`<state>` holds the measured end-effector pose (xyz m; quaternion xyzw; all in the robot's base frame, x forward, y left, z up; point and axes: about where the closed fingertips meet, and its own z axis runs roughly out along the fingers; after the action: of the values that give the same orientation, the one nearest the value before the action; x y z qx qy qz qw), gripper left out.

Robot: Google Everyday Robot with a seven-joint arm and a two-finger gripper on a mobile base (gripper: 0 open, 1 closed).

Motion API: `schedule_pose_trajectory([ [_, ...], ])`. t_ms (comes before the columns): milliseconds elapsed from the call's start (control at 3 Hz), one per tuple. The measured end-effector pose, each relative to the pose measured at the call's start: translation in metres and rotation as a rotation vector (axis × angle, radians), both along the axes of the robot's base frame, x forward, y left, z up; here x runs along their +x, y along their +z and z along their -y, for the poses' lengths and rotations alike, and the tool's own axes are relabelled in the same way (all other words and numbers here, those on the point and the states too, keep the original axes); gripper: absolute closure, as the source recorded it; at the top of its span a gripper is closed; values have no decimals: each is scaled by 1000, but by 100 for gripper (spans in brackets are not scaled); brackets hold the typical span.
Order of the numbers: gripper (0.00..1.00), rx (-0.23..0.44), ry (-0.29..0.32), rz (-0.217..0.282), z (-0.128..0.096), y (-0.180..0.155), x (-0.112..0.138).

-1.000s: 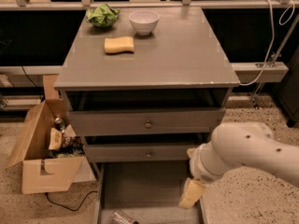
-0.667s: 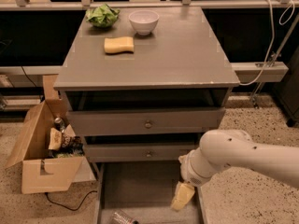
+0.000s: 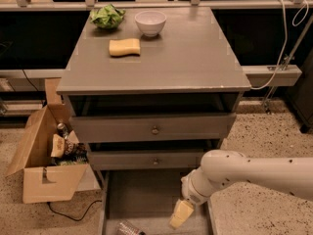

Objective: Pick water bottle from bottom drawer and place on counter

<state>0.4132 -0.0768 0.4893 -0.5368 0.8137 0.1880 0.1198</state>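
The water bottle [image 3: 128, 227] lies on its side at the front of the open bottom drawer [image 3: 142, 192], partly cut off by the lower edge of the view. My gripper [image 3: 181, 213] hangs over the drawer's right part at the end of the white arm [image 3: 244, 173], to the right of the bottle and apart from it. It holds nothing that I can see. The counter [image 3: 171, 58] is the grey top of the cabinet, above two knobbed drawers.
On the counter's back left stand a white bowl [image 3: 150, 22], a yellow sponge [image 3: 124, 47] and a green leafy item [image 3: 107, 16]. An open cardboard box [image 3: 41, 173] with packets stands on the floor left of the cabinet. A cable [image 3: 281, 43] hangs at the right.
My arm and gripper have moved left and lower over the bottom drawer, closer to the bottle. The bottle and the things on the counter have not moved.
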Motion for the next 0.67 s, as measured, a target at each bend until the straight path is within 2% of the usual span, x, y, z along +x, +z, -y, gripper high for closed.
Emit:
schedule_pose_trajectory([
  [333,0,42,-43,-35,-7,-63,12],
  [667,0,76,-103,-52,-24,-134,32],
])
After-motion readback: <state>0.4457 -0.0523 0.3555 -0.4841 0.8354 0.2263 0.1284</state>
